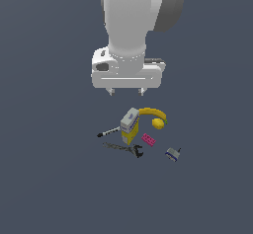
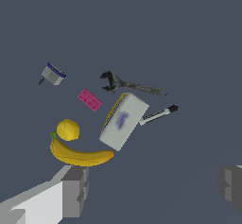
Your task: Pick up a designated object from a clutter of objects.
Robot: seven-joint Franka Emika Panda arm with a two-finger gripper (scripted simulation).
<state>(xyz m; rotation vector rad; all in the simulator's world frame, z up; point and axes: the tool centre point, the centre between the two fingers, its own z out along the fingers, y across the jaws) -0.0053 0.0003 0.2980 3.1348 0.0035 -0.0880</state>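
The small round yellow lemon (image 1: 158,124) (image 2: 68,129) lies in the curve of the banana (image 1: 153,112) (image 2: 79,155). Beside them stands the yellow-and-white box (image 1: 129,125) (image 2: 123,121). My gripper (image 1: 126,92) (image 2: 151,187) hangs open and empty high above the clutter, behind the banana and box. Its two fingers (image 2: 75,190) show wide apart in the wrist view. The marker (image 1: 108,132) (image 2: 159,115), dark wrench (image 1: 124,149) (image 2: 130,84), pink brick (image 1: 148,139) (image 2: 89,99) and grey-blue block (image 1: 172,154) (image 2: 53,74) lie around the box.
All items rest on a flat dark grey floor (image 1: 49,178). The arm's white body (image 1: 131,25) fills the upper middle of the exterior view.
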